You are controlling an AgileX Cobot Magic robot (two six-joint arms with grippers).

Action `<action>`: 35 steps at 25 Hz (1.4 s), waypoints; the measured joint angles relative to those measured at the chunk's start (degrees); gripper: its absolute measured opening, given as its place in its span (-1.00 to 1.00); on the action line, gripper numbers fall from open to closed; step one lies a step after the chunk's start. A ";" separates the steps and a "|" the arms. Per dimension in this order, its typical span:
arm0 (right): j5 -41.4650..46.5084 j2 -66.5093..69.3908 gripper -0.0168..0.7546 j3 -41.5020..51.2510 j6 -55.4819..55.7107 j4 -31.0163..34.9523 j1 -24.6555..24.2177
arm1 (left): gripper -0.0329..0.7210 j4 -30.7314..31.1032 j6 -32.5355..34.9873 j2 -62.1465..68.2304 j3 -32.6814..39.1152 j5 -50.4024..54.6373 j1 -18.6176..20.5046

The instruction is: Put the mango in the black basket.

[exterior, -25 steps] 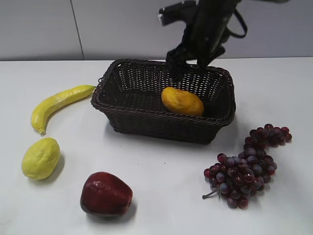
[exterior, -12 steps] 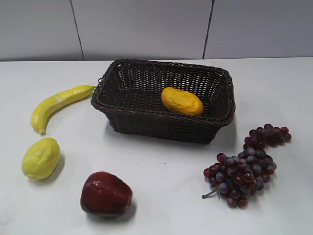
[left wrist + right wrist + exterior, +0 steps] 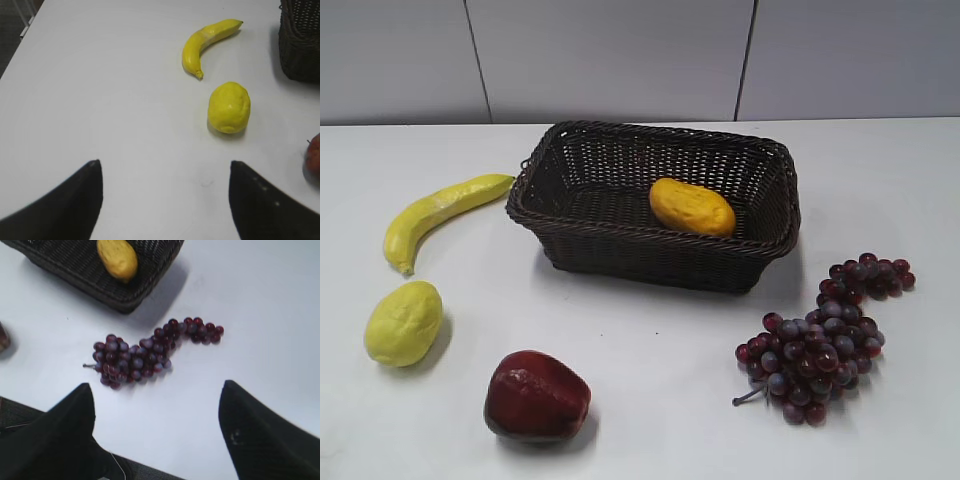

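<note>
The orange-yellow mango (image 3: 692, 207) lies inside the black wicker basket (image 3: 570, 240), toward its right side. It also shows in the right wrist view (image 3: 118, 259), in the basket (image 3: 80, 270). Neither arm appears in the exterior view. My left gripper (image 3: 165, 167) is open and empty above bare table, with a corner of the basket (image 3: 300, 45) at the far right. My right gripper (image 3: 157, 390) is open and empty above the table's front right, near the grapes.
A banana (image 3: 435, 212) and a pale lemon-like fruit (image 3: 403, 322) lie left of the basket. A dark red apple (image 3: 535, 396) sits front centre. A bunch of purple grapes (image 3: 825, 340) lies front right. The table edge shows in the right wrist view (image 3: 150, 470).
One second ago a black arm hung over the back of the basket. It has left the exterior view. The mango and the other fruits have not moved.
</note>
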 joint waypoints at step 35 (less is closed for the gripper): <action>-9.17 -31.29 0.58 29.42 -0.82 2.68 -3.46 | 0.65 0.00 0.00 0.00 0.00 0.00 0.00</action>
